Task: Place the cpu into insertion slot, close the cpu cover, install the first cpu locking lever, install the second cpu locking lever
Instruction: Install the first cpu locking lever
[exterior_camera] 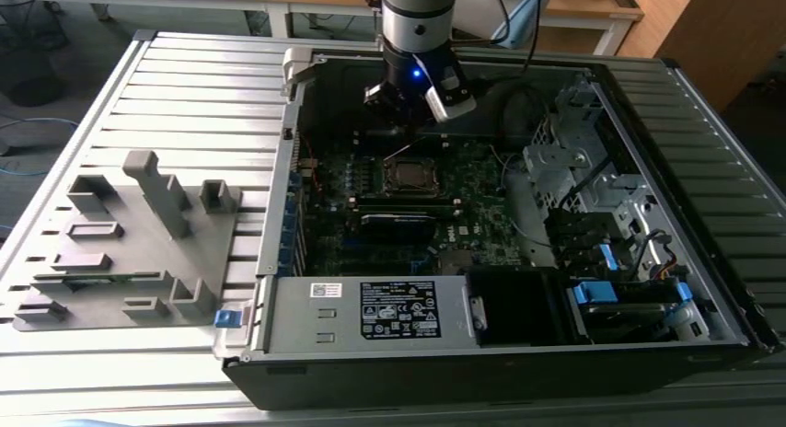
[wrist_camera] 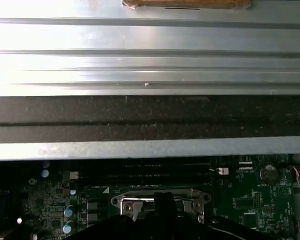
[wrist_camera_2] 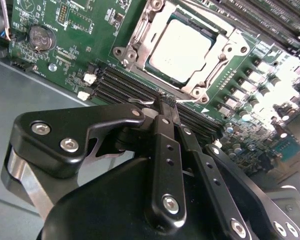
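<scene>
End effector (wrist_camera_2: 166,102) pinched beside cpu cover (wrist_camera_2: 140,42); second wrist view: cpu (wrist_camera_2: 182,45) seated

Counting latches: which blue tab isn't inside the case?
The blue tab outside the case, beside the grey fixture; the others sit inside, toward the exterior view's right.

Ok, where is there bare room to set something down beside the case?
On the exterior view's left, the ribbed table is bare beyond the grey rack; on that view's right, a narrower strip beside the case. Inside the case is crowded around the gripper.
</scene>
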